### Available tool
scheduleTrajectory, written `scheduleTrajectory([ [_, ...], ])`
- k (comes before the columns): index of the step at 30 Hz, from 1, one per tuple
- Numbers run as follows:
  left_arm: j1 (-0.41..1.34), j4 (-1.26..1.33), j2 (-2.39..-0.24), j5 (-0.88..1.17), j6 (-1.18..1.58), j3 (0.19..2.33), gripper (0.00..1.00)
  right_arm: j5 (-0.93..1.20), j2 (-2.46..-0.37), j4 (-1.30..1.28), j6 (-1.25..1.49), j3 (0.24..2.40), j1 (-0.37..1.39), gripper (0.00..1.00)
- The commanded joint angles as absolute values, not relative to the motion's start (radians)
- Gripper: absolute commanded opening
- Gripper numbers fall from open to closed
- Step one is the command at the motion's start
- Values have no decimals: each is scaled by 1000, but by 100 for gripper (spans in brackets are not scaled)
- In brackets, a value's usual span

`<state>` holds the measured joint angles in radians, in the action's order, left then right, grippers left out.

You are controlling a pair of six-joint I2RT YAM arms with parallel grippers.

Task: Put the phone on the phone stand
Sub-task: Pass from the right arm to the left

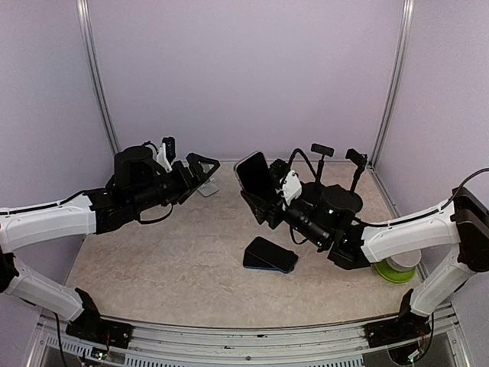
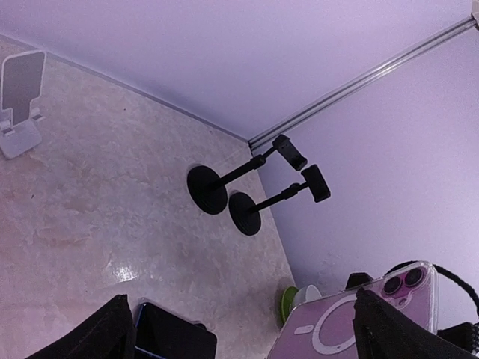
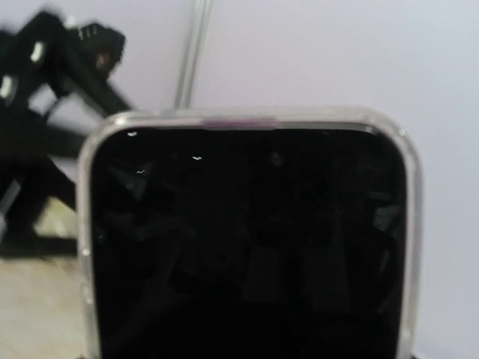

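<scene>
I count two arms and one dark-screened phone in a clear case (image 1: 254,174). The phone is held upright above the surface (image 1: 176,260) by the right jaws, which are clamped on its lower part. The left jaws stand wide apart and hold nothing. Their tips are high above the table, well short of the one white folding phone stand (image 1: 208,188) at the back, which is left of the phone and apart from it.

Also there: two black pole stands with round bases (image 2: 207,189), side by side near the back corner. Two dark flat slabs, one on the other, the lower with a blue edge (image 1: 270,254), lie in the middle (I cannot tell what they are). One green plate with a white bowl on it sits by the right arm.

Only the left wrist view shows the phone's back (image 2: 359,314), pale purple with two lenses and a ring mark under the case. It also shows the pole stands' bases, which the right arm covers from above. The right wrist view gives me just the top of the black screen (image 3: 247,247), with the left arm blurred behind it and its own jaws hidden
</scene>
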<state>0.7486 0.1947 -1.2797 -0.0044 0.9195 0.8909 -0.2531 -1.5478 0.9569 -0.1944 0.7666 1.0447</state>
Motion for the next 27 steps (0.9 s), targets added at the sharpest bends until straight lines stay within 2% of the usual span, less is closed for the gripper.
scheduleTrajectory([
  [1, 807, 267, -1299, 2, 690, 939, 99, -157, -1443, 948, 40, 742, 987, 48],
  [9, 902, 312, -1321, -105, 485, 875, 97, -83, -1343, 926, 270, 712, 919, 48],
  [14, 976, 285, -1390, -130, 423, 920, 96, -98, -1329, 956, 330, 700, 914, 49],
  [27, 1028, 338, -1466, -49, 403, 967, 94, -87, -1356, 1004, 364, 681, 914, 49],
])
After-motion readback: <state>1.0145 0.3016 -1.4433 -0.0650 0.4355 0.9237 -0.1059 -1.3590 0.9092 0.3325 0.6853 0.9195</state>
